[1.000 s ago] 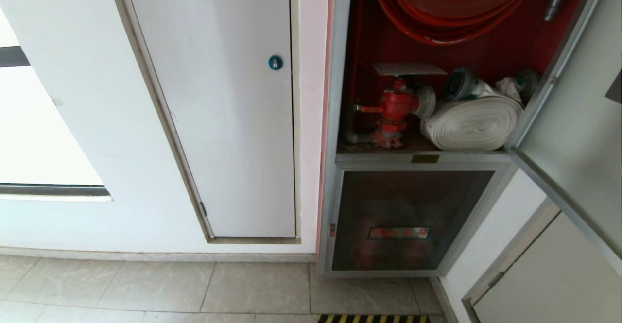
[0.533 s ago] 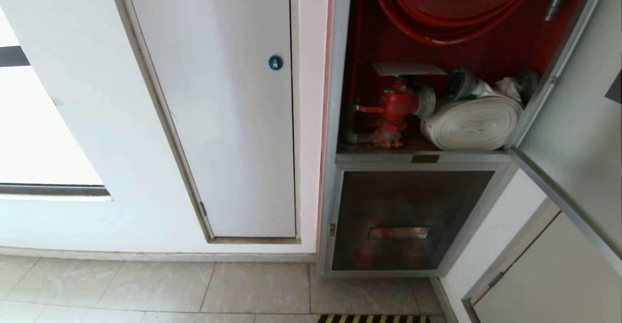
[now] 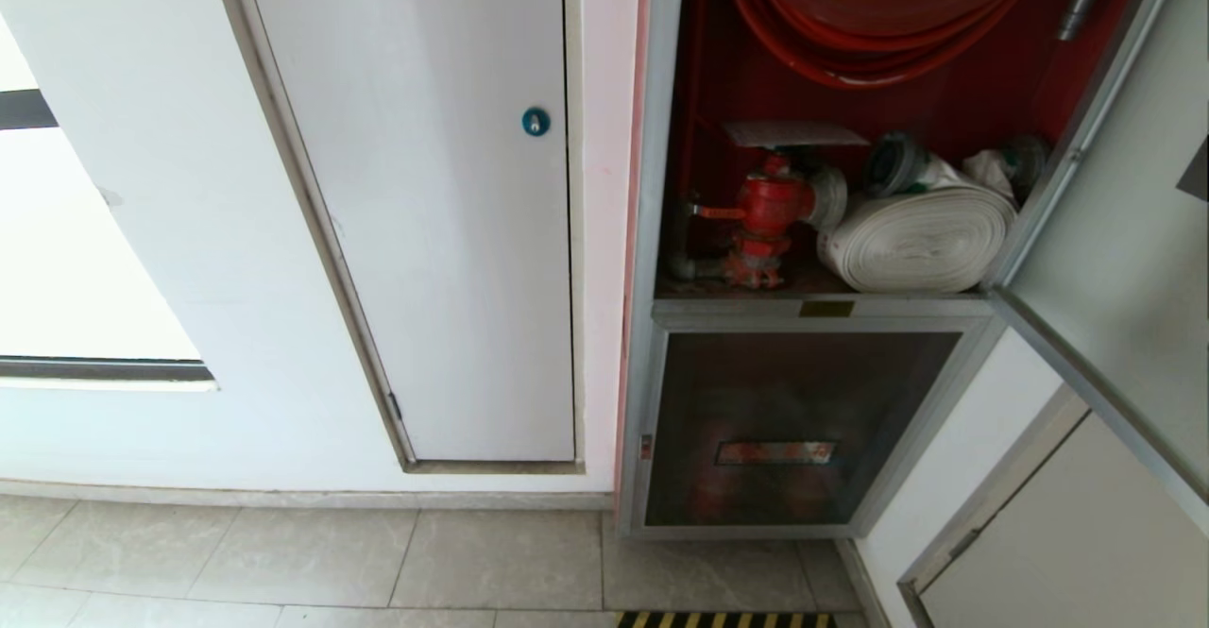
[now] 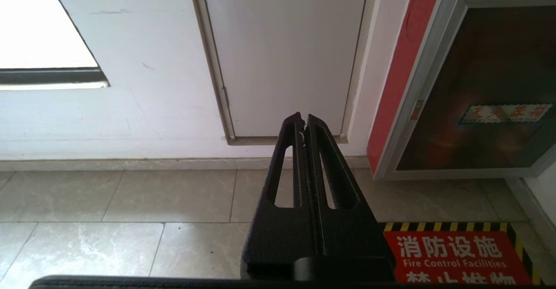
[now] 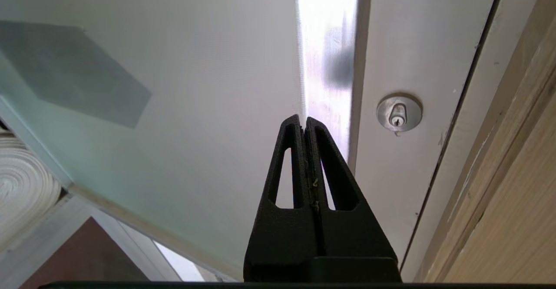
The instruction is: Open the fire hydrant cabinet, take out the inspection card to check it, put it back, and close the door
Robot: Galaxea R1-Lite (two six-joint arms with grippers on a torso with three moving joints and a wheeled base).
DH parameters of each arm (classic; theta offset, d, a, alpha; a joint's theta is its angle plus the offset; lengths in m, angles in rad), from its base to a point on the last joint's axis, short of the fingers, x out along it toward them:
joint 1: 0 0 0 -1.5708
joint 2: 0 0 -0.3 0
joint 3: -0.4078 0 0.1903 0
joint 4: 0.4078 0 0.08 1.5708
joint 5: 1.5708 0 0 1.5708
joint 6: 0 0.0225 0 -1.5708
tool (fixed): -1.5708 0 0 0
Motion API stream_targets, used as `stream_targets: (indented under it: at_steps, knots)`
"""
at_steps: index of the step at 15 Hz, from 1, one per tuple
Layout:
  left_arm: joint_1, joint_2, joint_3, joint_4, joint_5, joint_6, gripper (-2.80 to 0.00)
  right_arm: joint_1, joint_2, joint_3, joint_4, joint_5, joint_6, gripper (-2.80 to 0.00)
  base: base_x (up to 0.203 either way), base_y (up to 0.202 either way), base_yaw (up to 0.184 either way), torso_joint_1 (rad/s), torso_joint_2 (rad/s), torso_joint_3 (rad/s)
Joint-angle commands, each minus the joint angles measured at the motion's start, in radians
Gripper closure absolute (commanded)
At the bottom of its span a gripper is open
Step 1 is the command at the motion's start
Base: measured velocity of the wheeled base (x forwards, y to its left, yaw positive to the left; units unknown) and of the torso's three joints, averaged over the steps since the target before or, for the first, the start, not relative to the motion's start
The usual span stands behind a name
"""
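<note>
The tall silver metal-framed fire hydrant cabinet (image 3: 661, 231) stands open against the wall, its red interior showing a coiled red hose reel (image 3: 878, 14), a red valve (image 3: 770, 203) and a rolled white hose (image 3: 921, 236) on the shelf. Its large frosted-glass door in a silver aluminium frame (image 3: 1115, 260) is swung out to the right, the lower edge jutting forward past the cabinet's corner, so the opening in front of the shelf is unobstructed. Below the shelf sits a smaller dark glass panel with a red label (image 3: 784, 430), shut. A white inspection card shows just above the red valve.

The right gripper (image 5: 304, 121) is out of the head view; its wrist camera shows black fingers pressed together, empty, pointing up near the door's free silver edge (image 5: 325, 63), with a round silver keyhole (image 5: 398, 113) on a pale panel just beside.

The left gripper (image 4: 303, 117) hangs low over the grey floor tiles (image 4: 130, 197), fingers clenched on nothing, aimed at the foot of a plain white door (image 4: 282, 54).
</note>
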Motion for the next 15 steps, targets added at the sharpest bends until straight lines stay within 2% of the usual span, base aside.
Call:
stream_targets:
  at_steps: [1,8,15]
  knots:
    - [0.0,0.001,0.0,0.0,0.0,0.0,0.0,-0.033,0.017,-0.005,-0.002,0.016,0.004,0.0,0.0,0.0,0.0,0.0,0.0,0.0]
    - [0.0,0.001,0.0,0.0,0.0,0.0,0.0,-0.116,0.077,-0.04,-0.004,0.087,0.018,0.0,0.0,0.0,0.0,0.0,0.0,0.0]
    - [0.0,0.001,0.0,0.0,0.0,0.0,0.0,-0.152,0.073,-0.038,-0.044,0.113,0.017,0.0,0.0,0.0,0.0,0.0,0.0,0.0]
